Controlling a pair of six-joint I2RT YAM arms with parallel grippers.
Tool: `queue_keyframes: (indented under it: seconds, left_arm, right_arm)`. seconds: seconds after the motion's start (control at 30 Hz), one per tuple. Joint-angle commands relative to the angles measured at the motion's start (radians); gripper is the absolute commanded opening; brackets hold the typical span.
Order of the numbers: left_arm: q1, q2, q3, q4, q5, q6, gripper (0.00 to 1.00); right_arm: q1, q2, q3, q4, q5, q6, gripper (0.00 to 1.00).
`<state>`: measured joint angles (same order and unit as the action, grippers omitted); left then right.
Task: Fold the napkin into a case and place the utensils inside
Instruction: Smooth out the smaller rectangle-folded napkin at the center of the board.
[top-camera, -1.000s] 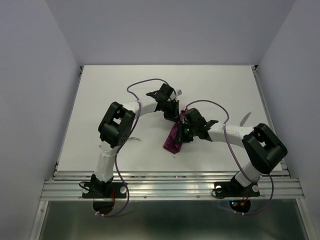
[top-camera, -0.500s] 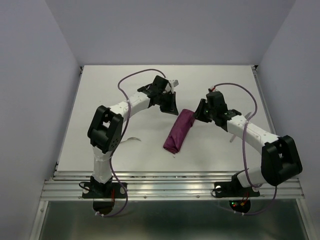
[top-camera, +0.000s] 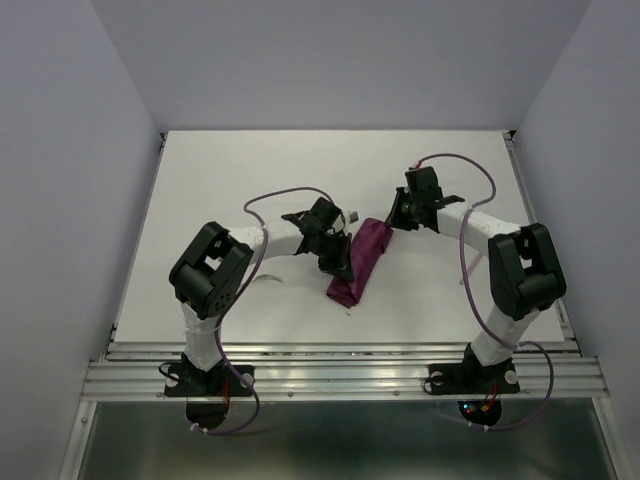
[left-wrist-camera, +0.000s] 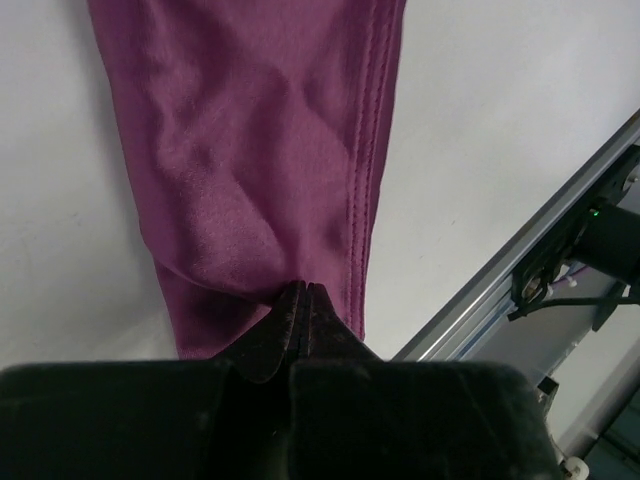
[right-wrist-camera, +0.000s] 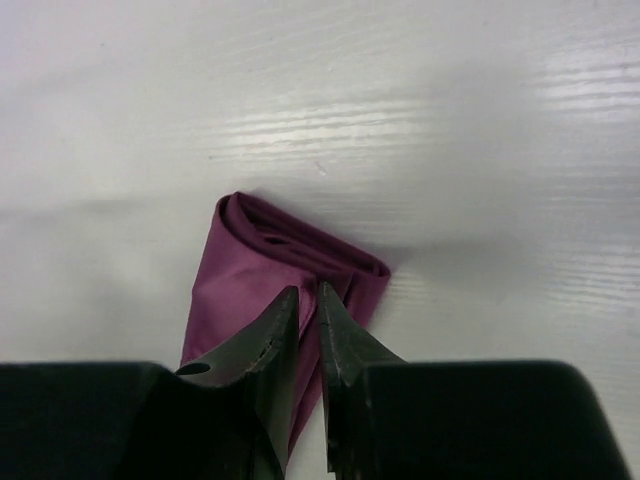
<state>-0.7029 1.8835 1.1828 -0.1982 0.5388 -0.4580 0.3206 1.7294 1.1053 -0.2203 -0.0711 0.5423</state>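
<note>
A: Left end effector (left-wrist-camera: 305, 290) pressed together, tips on the case (left-wrist-camera: 260, 150) at its rail-side end; right end effector (right-wrist-camera: 308, 292) narrowly spread over the far folded end.
B: Case lies diagonally, central on the surface (top-camera: 220, 180). Pin one end and lift the layers gently; sliding risks unrolling the folds.

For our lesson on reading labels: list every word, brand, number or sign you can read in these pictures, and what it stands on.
None can be read in any view.
The napkin is plain cloth, and the table carries no print.
The lights near the right arm's base are coloured dots, not text.
</note>
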Motion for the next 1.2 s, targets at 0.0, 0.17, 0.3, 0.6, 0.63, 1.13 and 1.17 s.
queue_keyframes:
  seconds: [0.0,0.17,0.3,0.6,0.63,1.13,1.17]
  left_arm:
    - [-0.003,-0.020,-0.051,0.069,0.029,-0.016,0.00]
    - [-0.003,-0.011,-0.075,0.059,0.013,0.007,0.00]
    - [-0.001,-0.014,-0.078,0.040,0.007,0.027,0.00]
    - [-0.003,-0.103,0.038,-0.062,-0.071,0.084,0.00]
    - [-0.001,-0.101,0.091,-0.078,-0.103,0.096,0.00]
    - [-0.003,0.042,0.380,-0.193,-0.226,0.093,0.00]
    - [-0.001,0.043,0.385,-0.195,-0.240,0.091,0.00]
  right_arm:
    - [-0.014,0.062,0.051,0.032,-0.015,-0.033,0.17]
    - [-0.014,0.127,0.042,0.048,0.008,-0.028,0.15]
    - [-0.014,0.144,0.033,0.059,-0.001,-0.019,0.13]
    - [-0.014,-0.019,0.021,0.047,0.009,-0.008,0.16]
    - [-0.014,-0.037,0.021,0.042,0.025,-0.010,0.23]
    - [-0.121,0.081,0.048,0.027,0.007,0.016,0.20]
    - [-0.121,0.094,0.042,0.033,-0.002,0.016,0.19]
